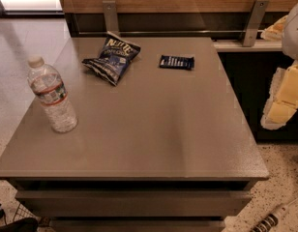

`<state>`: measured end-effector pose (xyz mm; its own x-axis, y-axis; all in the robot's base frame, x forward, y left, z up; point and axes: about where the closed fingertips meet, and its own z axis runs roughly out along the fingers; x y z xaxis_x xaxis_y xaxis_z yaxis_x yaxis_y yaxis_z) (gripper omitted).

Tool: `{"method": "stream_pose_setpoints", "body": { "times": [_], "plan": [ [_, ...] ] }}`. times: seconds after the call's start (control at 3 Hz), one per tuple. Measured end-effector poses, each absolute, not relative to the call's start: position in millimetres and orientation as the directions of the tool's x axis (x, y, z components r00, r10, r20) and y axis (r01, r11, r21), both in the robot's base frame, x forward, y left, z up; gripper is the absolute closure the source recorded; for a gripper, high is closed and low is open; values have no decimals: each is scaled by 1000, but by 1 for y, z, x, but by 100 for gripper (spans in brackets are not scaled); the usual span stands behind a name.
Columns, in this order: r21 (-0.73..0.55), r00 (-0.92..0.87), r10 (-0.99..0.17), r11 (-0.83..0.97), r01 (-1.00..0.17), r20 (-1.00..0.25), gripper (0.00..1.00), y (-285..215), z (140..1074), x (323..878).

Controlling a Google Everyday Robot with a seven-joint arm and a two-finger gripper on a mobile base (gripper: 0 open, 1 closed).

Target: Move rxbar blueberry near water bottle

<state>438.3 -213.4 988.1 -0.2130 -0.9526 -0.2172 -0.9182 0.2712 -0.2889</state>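
Near the bench's [154,129] far edge lies the bar [176,62], ungrasped; bottle [52,98] by left edge. Off the right edge hangs the gripper [280,103]; it is open and empty. Next, we judge: reach for bar.

- Smooth, rounded, grey-white plastic arm shell [295,30], cut off by the frame edge at 2 o'clock.
- Below it, at 3 o'clock, the gripper [283,103]: blocky pale-yellow segments with ragged white borders.
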Motion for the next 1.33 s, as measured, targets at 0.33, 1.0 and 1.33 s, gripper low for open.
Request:
{"method": "stream_pose_setpoints", "body": {
  "times": [0.33,1.0,1.33],
  "plan": [
    [-289,-213,-953,271,-918,-217,0,-213,988,438],
    [-345,-187,-910,321,-882,-369,0,-235,994,520],
    [-330,-162,-819,392,-859,-551,0,-243,979,599]
  ]
}}
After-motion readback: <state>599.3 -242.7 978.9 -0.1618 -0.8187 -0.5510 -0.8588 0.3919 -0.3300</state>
